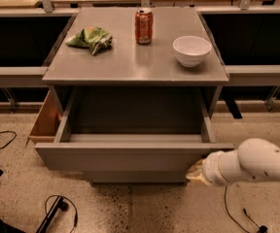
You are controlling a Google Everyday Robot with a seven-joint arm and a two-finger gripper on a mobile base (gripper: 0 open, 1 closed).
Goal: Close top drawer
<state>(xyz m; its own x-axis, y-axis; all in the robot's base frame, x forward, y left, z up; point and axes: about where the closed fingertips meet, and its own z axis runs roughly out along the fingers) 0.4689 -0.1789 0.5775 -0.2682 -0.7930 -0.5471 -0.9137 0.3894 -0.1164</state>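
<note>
A red soda can stands on a grey cabinet top, between a crumpled green bag and a white bowl.

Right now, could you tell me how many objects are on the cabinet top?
3: a green bag at left, a red can at the back centre, a white bowl at right. The tool is at the open top drawer's lower right front.

Floor: pale speckled floor is spreading below, black cables are lying on it.
Furniture: grey cabinet is standing between dark side bays.
Gripper: gripper is hanging low right, by the cabinet front.
</note>
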